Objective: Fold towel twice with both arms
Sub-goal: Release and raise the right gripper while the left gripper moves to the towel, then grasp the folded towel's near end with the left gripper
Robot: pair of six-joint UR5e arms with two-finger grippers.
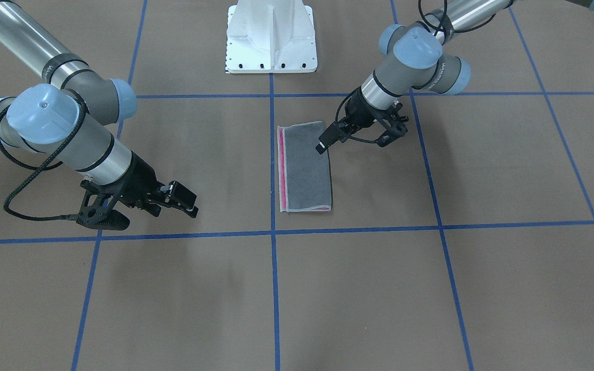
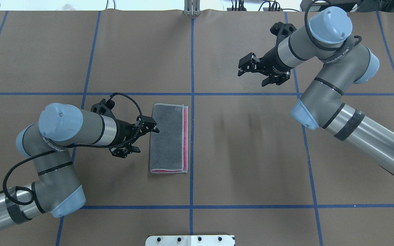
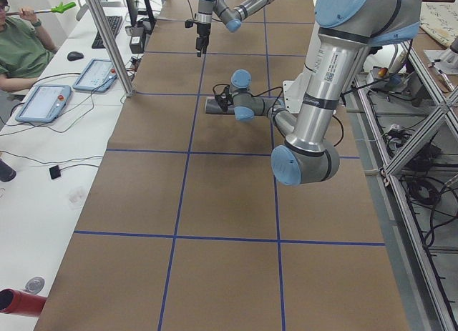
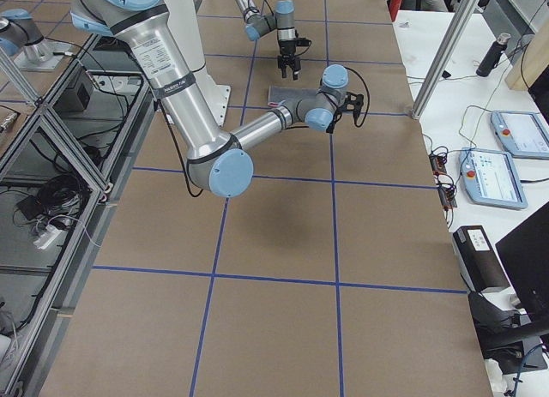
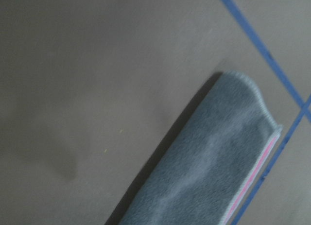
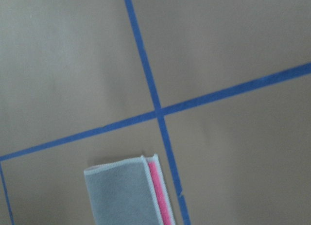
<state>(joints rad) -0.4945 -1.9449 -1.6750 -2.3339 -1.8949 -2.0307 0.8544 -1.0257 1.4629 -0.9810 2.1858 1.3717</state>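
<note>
- The small terry towel (image 2: pixel 168 138), folded to a long strip, dark grey face up with a thin pink stripe at one long edge, lies flat on the brown desk (image 2: pixel 251 153) just beside the middle blue tape line (image 2: pixel 192 68).
- The black left hand (image 2: pixel 152 127) hangs at the strip's folded edge, wide open and not touching it.
- The black right hand (image 2: pixel 243 67) stands wide and empty, well apart from the towel.
- My left wrist view is blurred and cuts the towel off.

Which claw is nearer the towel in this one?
Left. The left claw is at the towel's folded edge; the right claw hangs far off, beyond the blue line.
</note>
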